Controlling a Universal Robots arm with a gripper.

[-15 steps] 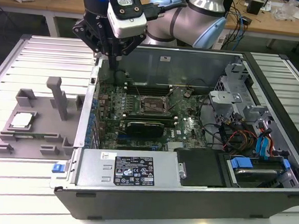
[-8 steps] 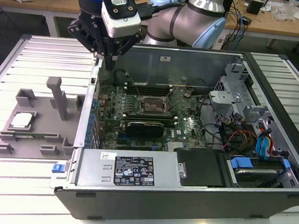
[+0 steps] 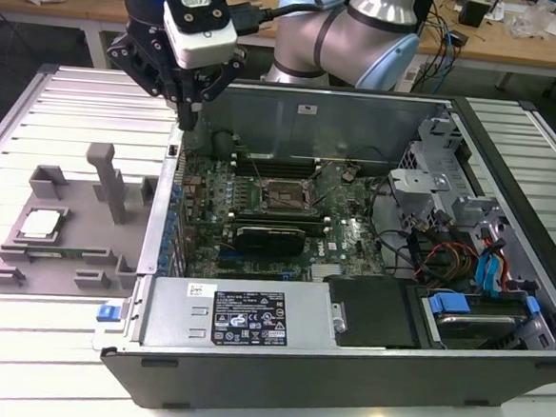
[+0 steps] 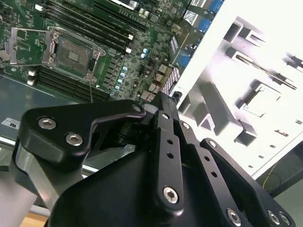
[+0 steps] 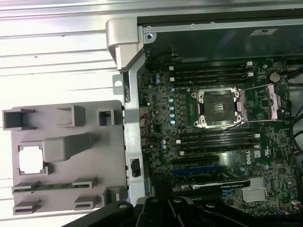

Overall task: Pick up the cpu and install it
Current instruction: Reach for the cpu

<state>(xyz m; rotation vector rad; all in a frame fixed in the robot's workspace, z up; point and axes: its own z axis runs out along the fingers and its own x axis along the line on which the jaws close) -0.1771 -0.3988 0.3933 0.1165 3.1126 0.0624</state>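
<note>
While the claw (image 3: 187, 118) hangs over the far corner of the open computer case (image 3: 361, 119), on the exterior view's left, the cpu (image 3: 43, 223) lies flat in a square recess of the grey fixture (image 3: 85, 243). The fixture sits on the slatted metal surface (image 3: 76, 99) just beside the case's side wall. The claw and the cpu are well apart.

Arm pose: the arm (image 3: 367, 33) reaches in from behind the case and across its rear wall. The wrist is turned so the claw points straight down. The tips stand above the top edge of the case's side wall, roughly on the line between fixture and motherboard (image 3: 343, 237).

Claw state: the fingers taper to a single point in the exterior view. In the second wrist view the black linkages fold in close and the claw (image 4: 163, 99) ends in one narrow tip. Fingers closed together, nothing between them.

Cpu: silvery top, bright in the first wrist view (image 5: 31, 159), seated level in its recess and framed by the fixture's raised grey blocks. Nothing touches it.

Socket (image 3: 283, 197): near the middle of the motherboard, between rows of dark memory slots. In the first wrist view the socket (image 5: 218, 108) has its metal bracket (image 5: 271, 101) swung out to one side. The second wrist view shows the same socket (image 4: 71, 54).
</note>
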